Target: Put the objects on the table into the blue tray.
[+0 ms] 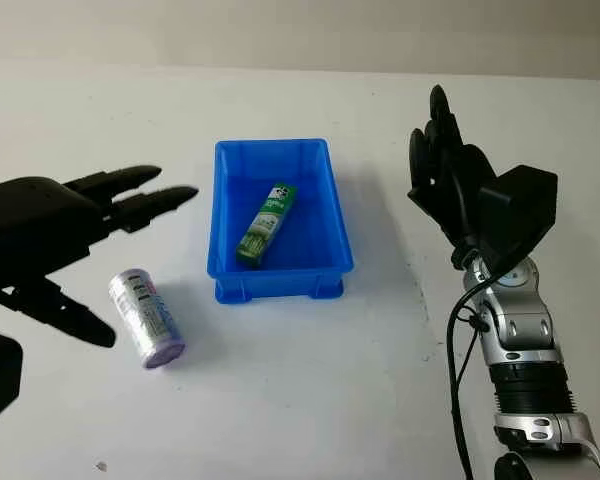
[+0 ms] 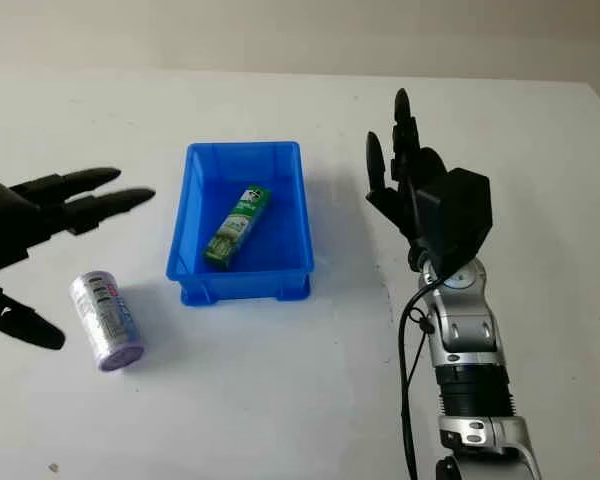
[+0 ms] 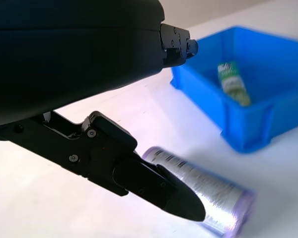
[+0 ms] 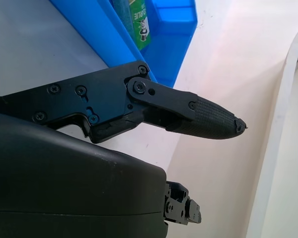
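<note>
On the white tabletop, left of the blue tray: the purple can waits for pickup.
The left robot hand hovers open and empty just above the lying can; I'd lower it square across the can's middle so it cannot roll. The green tube already lies in the tray. The right robot hand is open, raised right of the tray.

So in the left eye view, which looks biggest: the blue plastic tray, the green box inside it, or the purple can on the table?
1. Blue plastic tray, clearly largest.
2. Purple cylindrical can.
3. Green rectangular box; close to the can, which lies nearer the camera, so that order is unsure.
</note>
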You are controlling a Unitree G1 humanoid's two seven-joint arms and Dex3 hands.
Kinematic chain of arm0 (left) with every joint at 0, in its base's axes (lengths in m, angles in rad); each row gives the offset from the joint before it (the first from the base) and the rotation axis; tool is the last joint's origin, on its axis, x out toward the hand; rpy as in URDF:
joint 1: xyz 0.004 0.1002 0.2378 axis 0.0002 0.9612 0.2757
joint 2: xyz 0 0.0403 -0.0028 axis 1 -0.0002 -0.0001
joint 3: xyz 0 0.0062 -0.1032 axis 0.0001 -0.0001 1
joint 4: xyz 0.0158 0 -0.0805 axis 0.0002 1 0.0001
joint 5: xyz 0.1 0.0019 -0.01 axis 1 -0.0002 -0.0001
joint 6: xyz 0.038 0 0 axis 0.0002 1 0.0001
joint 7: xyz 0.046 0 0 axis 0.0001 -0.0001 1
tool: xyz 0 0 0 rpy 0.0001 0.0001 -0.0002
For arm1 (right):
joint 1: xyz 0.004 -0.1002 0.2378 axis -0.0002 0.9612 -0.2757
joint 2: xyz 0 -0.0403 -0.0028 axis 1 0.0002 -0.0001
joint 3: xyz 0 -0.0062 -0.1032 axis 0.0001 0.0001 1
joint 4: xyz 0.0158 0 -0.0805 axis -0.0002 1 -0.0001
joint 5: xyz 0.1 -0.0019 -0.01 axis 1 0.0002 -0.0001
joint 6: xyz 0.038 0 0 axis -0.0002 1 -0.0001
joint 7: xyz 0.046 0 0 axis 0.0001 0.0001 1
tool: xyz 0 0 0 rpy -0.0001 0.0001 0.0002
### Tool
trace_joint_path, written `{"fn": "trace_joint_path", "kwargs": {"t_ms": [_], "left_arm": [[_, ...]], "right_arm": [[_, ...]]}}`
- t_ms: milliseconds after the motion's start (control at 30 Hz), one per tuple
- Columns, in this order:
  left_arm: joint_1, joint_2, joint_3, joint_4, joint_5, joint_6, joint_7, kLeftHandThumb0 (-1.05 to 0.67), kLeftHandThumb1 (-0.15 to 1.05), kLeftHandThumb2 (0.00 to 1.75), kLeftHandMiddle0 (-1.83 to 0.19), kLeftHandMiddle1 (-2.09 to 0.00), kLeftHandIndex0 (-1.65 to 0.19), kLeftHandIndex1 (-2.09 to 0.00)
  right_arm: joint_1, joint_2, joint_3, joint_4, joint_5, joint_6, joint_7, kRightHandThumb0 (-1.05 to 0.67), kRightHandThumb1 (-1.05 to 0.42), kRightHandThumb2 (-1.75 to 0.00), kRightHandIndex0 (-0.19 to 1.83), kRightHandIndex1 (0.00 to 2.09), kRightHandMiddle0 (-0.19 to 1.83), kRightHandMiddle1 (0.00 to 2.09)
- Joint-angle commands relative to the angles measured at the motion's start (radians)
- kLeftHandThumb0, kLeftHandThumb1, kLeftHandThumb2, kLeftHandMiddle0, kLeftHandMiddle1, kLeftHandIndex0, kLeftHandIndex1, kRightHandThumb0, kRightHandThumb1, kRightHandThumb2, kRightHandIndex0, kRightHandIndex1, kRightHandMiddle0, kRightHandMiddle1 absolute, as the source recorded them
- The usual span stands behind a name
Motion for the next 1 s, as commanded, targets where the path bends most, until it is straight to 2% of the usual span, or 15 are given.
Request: {"fn": "trace_joint_path", "kwargs": {"t_ms": [0, 400, 600, 967], "left_arm": [[0.017, 0.019, -0.006, -0.004, 0.025, -0.018, 0.010, -0.72, 0.77, 0.04, -0.02, -0.07, -0.04, -0.08], [0.000, 0.069, -0.092, 0.046, 0.193, -0.084, 0.045, -0.76, 0.83, 0.07, -0.05, -0.06, -0.08, -0.07], [0.012, 0.077, -0.119, 0.060, 0.200, -0.076, 0.041, -0.74, 0.83, 0.06, -0.06, -0.06, -0.08, -0.07], [0.033, 0.054, -0.152, 0.096, 0.200, -0.175, 0.112, -0.68, 0.88, 0.06, -0.13, -0.07, -0.15, -0.08]], "right_arm": [[-0.003, 0.003, -0.006, 0.006, 0.007, -0.015, 0.004, -0.73, -1.05, -0.73, -0.19, 0.00, -0.19, 0.00], [0.000, 0.005, -0.010, 0.014, 0.014, -0.034, 0.008, -0.72, -1.05, -0.75, -0.19, 0.00, -0.19, 0.00], [0.001, 0.008, -0.014, 0.011, 0.021, -0.032, 0.006, -0.72, -1.05, -0.73, -0.19, 0.00, -0.19, 0.00], [0.012, 0.016, -0.018, -0.013, 0.023, -0.033, -0.001, -0.71, -1.05, -0.71, -0.19, 0.00, -0.19, 0.00]]}}
